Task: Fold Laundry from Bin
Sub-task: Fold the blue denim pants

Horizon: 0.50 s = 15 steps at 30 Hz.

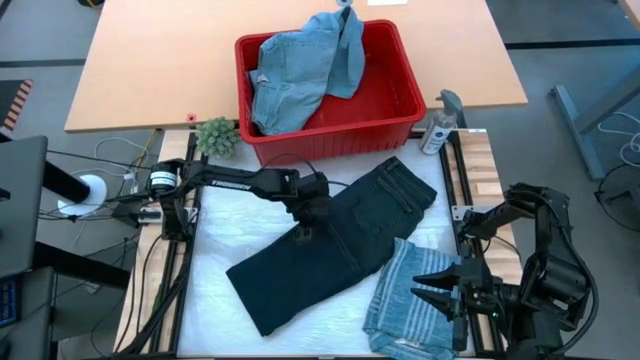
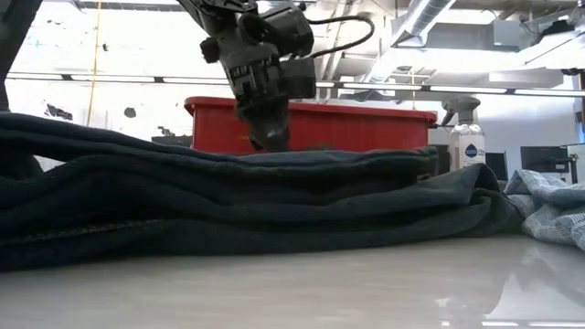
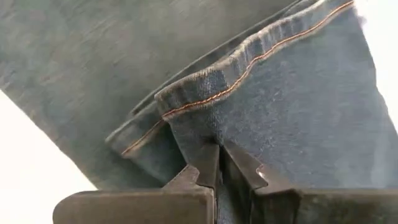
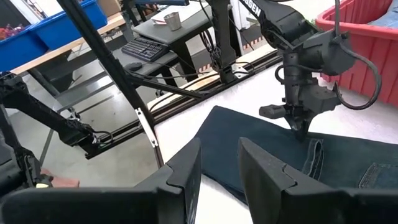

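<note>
The left gripper [image 1: 303,232] is down on the dark navy trousers [image 1: 330,245] near the middle of the table, its two fingers pinched tight together on a fold of the cloth; the left wrist view shows the dark fingers [image 3: 208,167] closed on a raised hem of denim-weave fabric with an orange-tan line of stitching running along its edge. In the low view the gripper [image 2: 270,139] stands upright with its tip sunk into the top of the heaped trousers [image 2: 228,196], which lie in thick, soft, rounded layers across the white table top [image 2: 366,283]. From above the trousers stretch slantwise, waistband end toward the bin and leg end toward the table's front left, with a back pocket showing near the waist. The right gripper [image 1: 440,282] waits at the table's right edge, its pointed fingers partly apart and holding nothing (they hang over the right side of the striped shirt). That blue-grey white-striped shirt [image 1: 405,305] lies rumpled at the front right, just touching the trousers. The bin [image 1: 400,120], a bright red rectangular plastic tub with a rolled rim, sits at the back of the table, and light blue denim-like pieces [image 1: 300,75] fill its left half, one draped up over the back rim. A clear spray bottle [image 1: 438,128] stands just right of the bin, and a small green spiky plant [image 1: 216,136] sits just left of it.
</note>
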### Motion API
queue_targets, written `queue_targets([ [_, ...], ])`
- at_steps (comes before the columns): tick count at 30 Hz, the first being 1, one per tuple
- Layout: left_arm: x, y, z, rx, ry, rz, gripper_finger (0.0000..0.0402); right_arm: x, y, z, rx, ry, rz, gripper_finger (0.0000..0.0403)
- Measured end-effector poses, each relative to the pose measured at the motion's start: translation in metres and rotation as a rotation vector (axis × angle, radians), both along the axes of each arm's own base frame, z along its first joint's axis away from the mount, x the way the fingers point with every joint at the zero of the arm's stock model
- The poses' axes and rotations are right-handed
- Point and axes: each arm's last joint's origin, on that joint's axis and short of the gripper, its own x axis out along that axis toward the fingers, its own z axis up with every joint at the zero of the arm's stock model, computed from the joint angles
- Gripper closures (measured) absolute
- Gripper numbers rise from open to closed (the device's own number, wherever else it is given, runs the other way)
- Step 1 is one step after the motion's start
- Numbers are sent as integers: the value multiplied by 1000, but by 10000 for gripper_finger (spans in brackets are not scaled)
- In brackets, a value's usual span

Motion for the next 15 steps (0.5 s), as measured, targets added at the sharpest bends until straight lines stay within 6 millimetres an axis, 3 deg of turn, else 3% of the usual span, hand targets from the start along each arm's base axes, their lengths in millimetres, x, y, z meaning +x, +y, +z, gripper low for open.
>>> queue_targets([
  [10, -6, 6, -10, 164, 83, 159, 400, 0, 0, 0, -10, 4, 2, 270],
  [15, -7, 6, -4, 148, 78, 141, 366, 0, 0, 0, -14, 5, 2, 270],
])
